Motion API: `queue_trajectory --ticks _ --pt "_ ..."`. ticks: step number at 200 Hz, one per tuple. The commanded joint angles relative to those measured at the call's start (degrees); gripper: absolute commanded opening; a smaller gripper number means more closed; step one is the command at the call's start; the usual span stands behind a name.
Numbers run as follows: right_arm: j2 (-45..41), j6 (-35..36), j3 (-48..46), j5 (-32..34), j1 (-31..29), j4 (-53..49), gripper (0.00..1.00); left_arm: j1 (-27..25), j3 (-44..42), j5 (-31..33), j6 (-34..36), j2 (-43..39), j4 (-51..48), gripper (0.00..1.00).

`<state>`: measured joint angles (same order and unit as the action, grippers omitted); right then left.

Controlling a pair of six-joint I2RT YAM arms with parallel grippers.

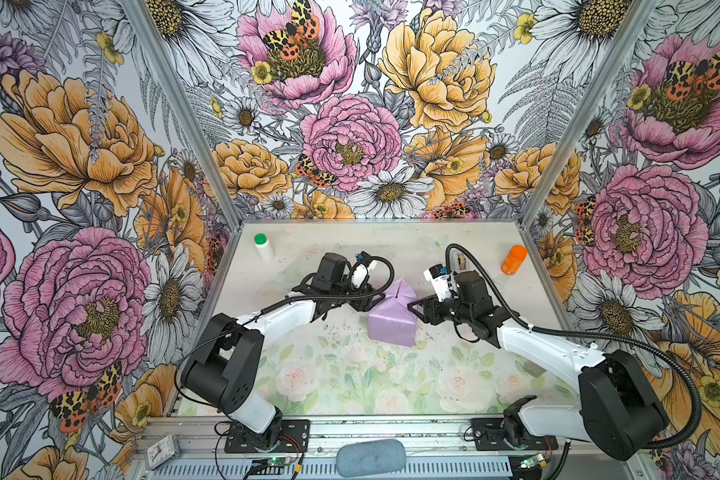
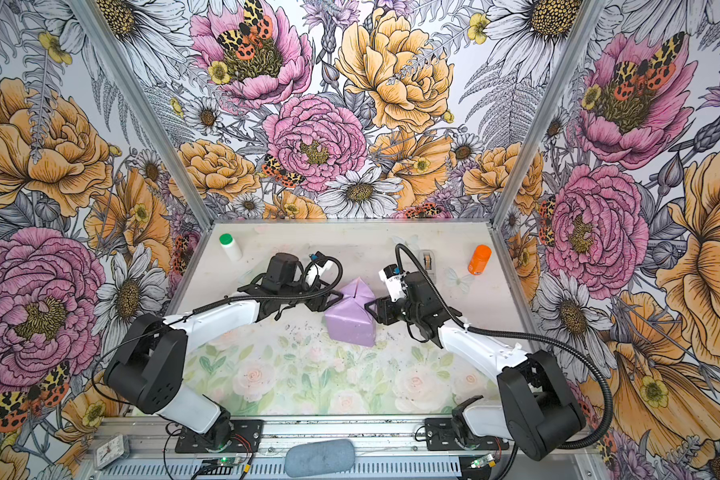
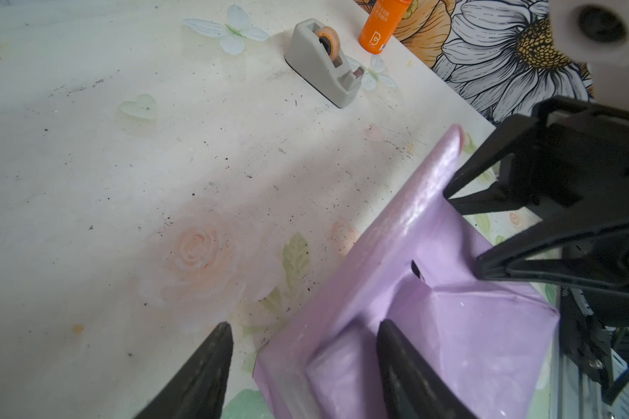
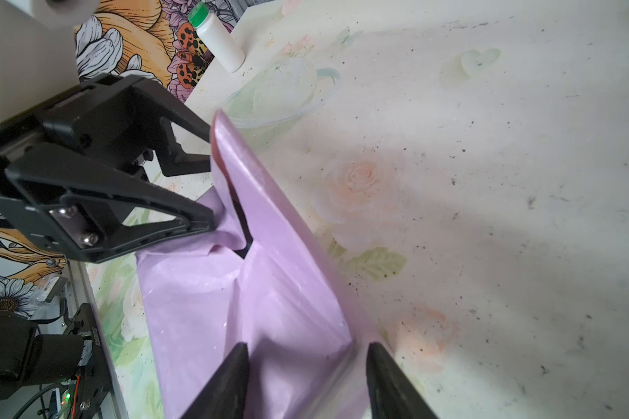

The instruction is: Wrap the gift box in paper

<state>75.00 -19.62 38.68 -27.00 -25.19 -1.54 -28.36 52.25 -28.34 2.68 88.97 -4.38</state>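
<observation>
Bench [image 1: 350, 374]: the wrapped package sits mid-bench, slightly toward the back, between both arms.

Paper [image 1: 391, 326]: it is fully around the gift box, and no navy face shows in any view. The body wrap looks done. The near face is smooth and closed in both top views. The far end isn't finished: the flaps are creased into triangles, but one tall flap [image 4: 233, 152] stands up instead of lying flat.

Left gripper [image 1: 378, 298]: it is at the package's left side. The fingers [image 3: 204, 373] are apart, one over bare bench and one over paper, so it isn't clamped on anything.

Right gripper [image 1: 412, 309]: it is at the right side. The fingers [image 4: 229, 381] are apart with the tips butted against the paper. This looks like a push or brace, not a pinch.

Tape dispenser [image 3: 324, 61]: it is at the back right, well apart from the package. I can't see any tape on the seams, so they're probably unsecured.

Dark slit [image 4: 241, 225]: there is an open gap where the end folds meet. I can't tell whether it's the box or just shadow.

My estimate is past halfway. Still to do: press the upright flap down, close that gap, and tape it. The main risk is the loose folds springing open once the fingers back off.
</observation>
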Motion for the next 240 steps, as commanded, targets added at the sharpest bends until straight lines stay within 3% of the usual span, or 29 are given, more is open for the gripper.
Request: queue_trajectory --ticks 1,100,149,187,240 --pt "0.07 1.25 -1.32 1.21 -0.45 -5.67 0.53 0.23 -2.48 0.33 -0.86 -1.6 0.4 0.66" --pt "0.58 1.16 -0.91 0.84 -0.42 -5.61 0.53 -0.41 -5.36 -3.03 -3.92 -1.82 5.96 0.69" --pt "0.94 -0.07 0.05 -1.03 -0.39 -5.58 0.54 -2.13 -3.91 -0.97 -3.44 1.76 6.01 0.69" --pt "1.42 -1.09 0.17 -2.16 -0.48 -4.08 0.55 -1.2 -3.99 -0.28 -1.54 3.13 4.84 0.65" --pt "2.74 0.35 -0.99 -0.85 -0.47 -4.08 0.55 -0.29 0.18 -5.57 3.75 4.64 3.63 0.64"
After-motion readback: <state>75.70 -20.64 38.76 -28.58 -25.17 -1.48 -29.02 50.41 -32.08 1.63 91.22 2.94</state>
